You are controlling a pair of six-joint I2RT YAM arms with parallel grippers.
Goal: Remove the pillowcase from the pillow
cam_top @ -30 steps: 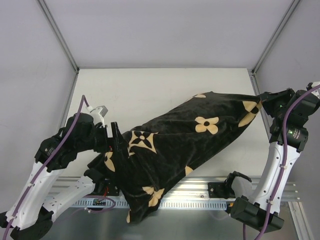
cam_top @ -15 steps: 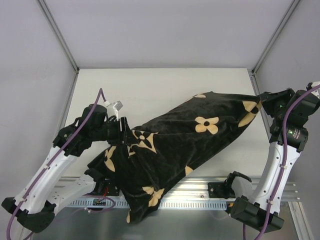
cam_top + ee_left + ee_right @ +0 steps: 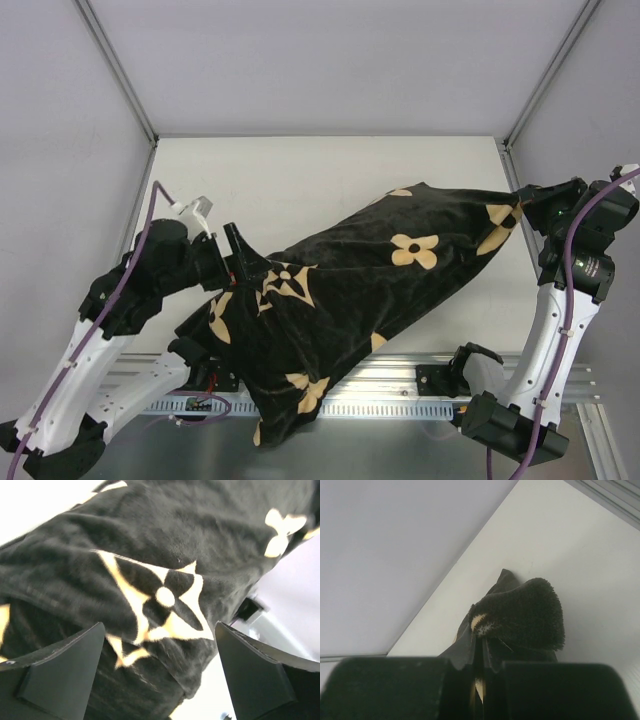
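Note:
The pillowcase [image 3: 370, 280], black velvety fabric with tan flower motifs, lies bulging diagonally across the table, and its low end hangs over the front rail. The pillow is hidden inside it; no white shows. My right gripper [image 3: 522, 206] is shut on the pillowcase's far right corner [image 3: 520, 617], with the fabric bunched above the closed jaws [image 3: 482, 672]. My left gripper [image 3: 240, 262] is at the cover's left side and open. In the left wrist view its fingers [image 3: 55, 675] stand wide apart over a flower motif [image 3: 165, 597], with a fabric fold [image 3: 180, 675] between them, unpinched.
The pale table [image 3: 300, 180] is walled by white panels on three sides, with metal posts at the back corners. An aluminium rail [image 3: 410, 385] carrying both arm bases runs along the front edge under the hanging fabric.
My left gripper pushed right into the fabric and narrowed, then drew back a little to the left and opened wide. The right gripper and the pillowcase have hardly moved.

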